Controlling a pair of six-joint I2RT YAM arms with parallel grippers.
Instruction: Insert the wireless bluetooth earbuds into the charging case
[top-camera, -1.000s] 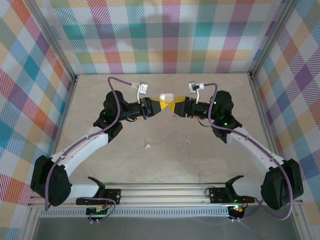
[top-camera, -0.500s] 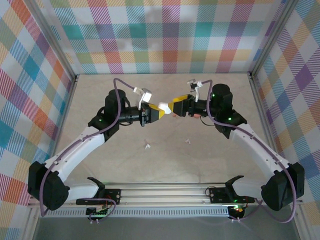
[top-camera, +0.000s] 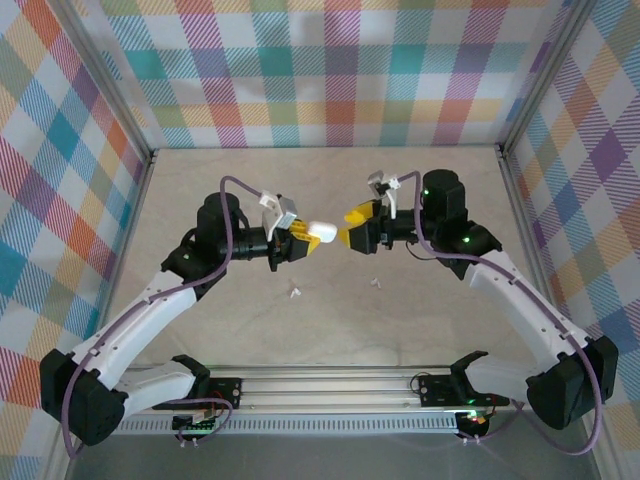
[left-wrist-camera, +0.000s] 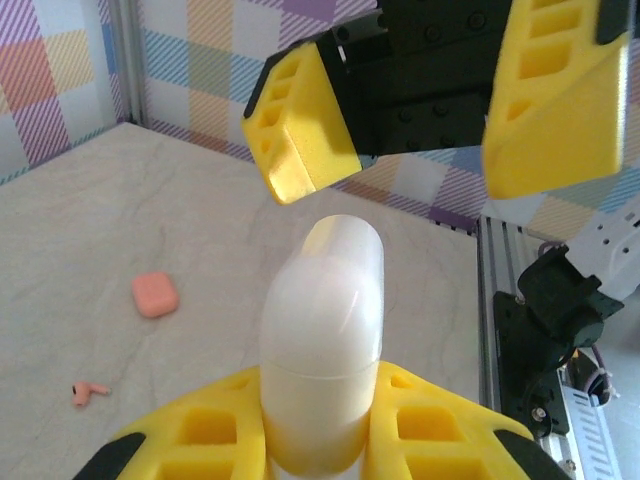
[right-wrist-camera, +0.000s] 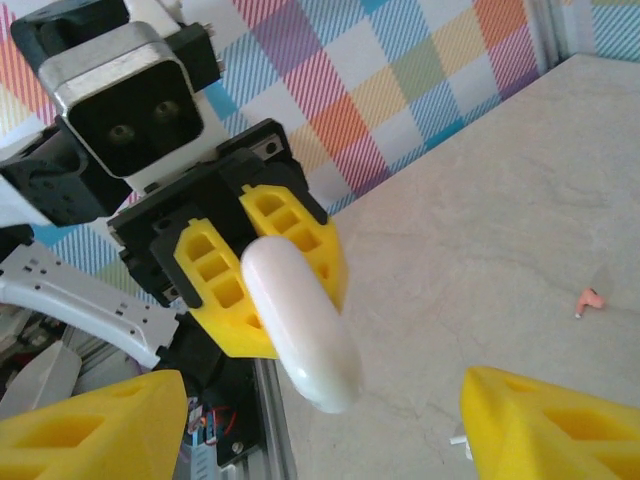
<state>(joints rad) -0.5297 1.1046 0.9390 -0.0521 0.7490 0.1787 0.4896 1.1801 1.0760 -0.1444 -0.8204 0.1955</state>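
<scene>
The white pebble-shaped plastic charging case (top-camera: 322, 232) hangs in the air above the middle of the table, lid shut. Its long axis lies roughly level, in line with the fingers that hold it, and its free rounded end points at the other arm. The left gripper (top-camera: 306, 238) is clamped on its near end, one yellow finger on each broad side. The right gripper (top-camera: 350, 228) faces it just beyond the free end, jaws spread wide and touching nothing. Two tiny white earbuds (top-camera: 296, 293) (top-camera: 377, 283) lie apart on the beige marbled table (top-camera: 250, 320), nearer the arm bases. The left wrist view also shows a small pinkish-orange earbud (left-wrist-camera: 90, 390) and, near it, a rounded pinkish-orange case (left-wrist-camera: 155, 294), both resting on the table. A second ago the two grippers met over the case farther from the bases; since then they have parted and drawn nearer the bases, while the white earbuds have stayed put.
</scene>
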